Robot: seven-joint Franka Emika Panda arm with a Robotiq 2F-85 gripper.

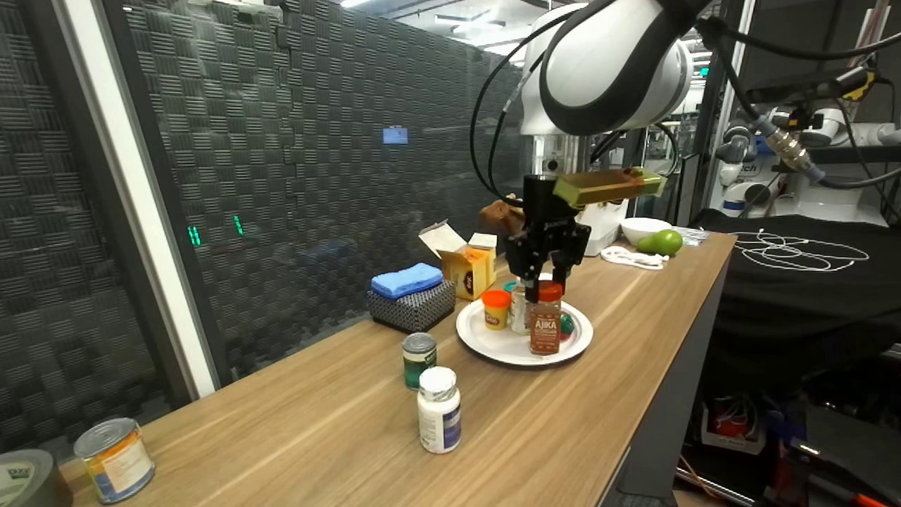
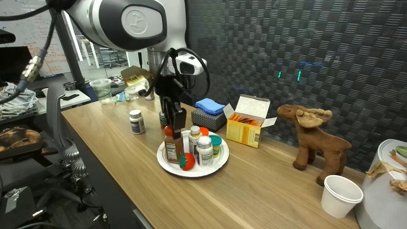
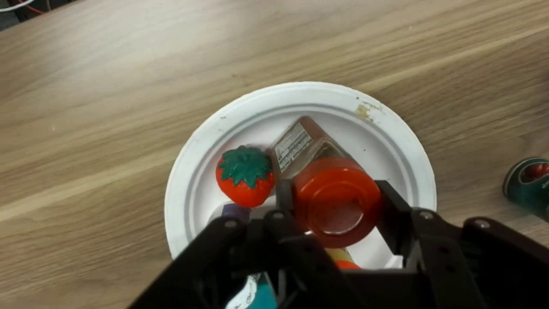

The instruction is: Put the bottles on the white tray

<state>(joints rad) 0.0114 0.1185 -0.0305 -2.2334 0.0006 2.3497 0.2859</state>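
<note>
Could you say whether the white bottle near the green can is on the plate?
Off: both exterior views show that bottle on the table, apart from the plate.

Wht plate point(image 3: 296, 95) partly behind gripper point(image 3: 334, 195), wrist cam

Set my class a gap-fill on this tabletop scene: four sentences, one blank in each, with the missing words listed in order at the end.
1. The gripper holds a bottle whose biggest printed word is ____.
2. The leaves on the strawberry are ____.
3. The folded cloth on the dark box is ____.
4. On the table, off the plate, stands only ____ white bottle.

Missing words: Ajika; green; blue; one.
</note>
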